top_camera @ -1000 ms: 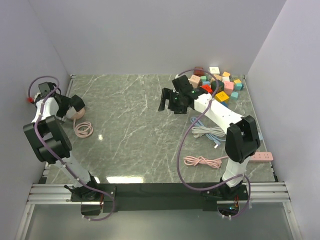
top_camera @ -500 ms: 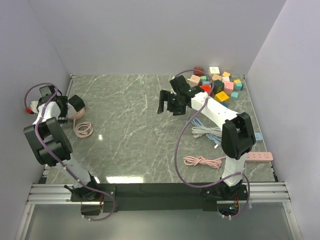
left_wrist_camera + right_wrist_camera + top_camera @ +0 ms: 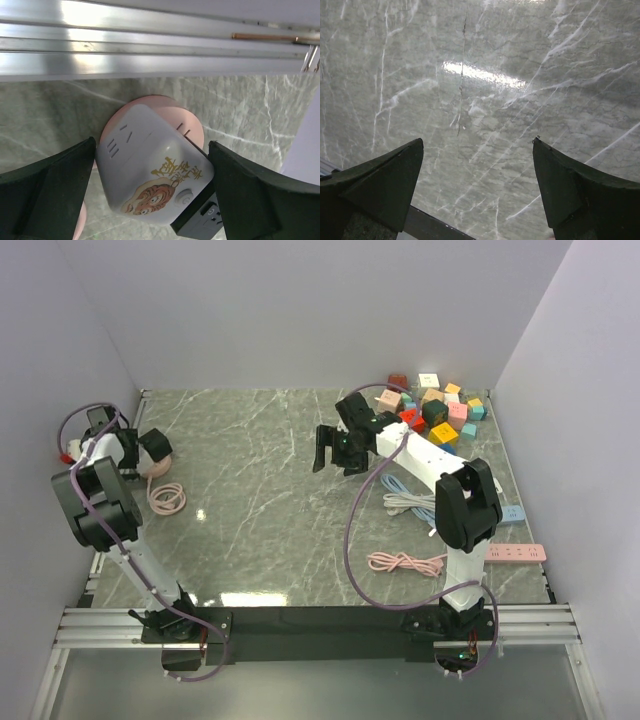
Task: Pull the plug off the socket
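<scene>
In the left wrist view, a white cube socket point(image 3: 150, 165) with a tiger print sits on a round pink base point(image 3: 187, 122). Its lower right side is black. My left gripper point(image 3: 151, 145) is open, with its fingers straddling the cube close to both sides. In the top view this gripper point(image 3: 150, 448) is at the far left by the pink socket point(image 3: 158, 466). My right gripper point(image 3: 328, 450) hovers open and empty over bare marble at mid table; it also shows in the right wrist view point(image 3: 477, 142).
A pink coiled cable point(image 3: 167, 499) lies just in front of the socket. Several coloured blocks point(image 3: 440, 410) sit at the back right. White and blue cables point(image 3: 415, 502), a pink cable point(image 3: 405, 562) and a pink power strip point(image 3: 515, 553) lie on the right. A metal rail point(image 3: 150, 55) runs to the left of the socket.
My left arm has swung its wrist in tighter around the socket at the far left. My right gripper has come down slightly, still open.
</scene>
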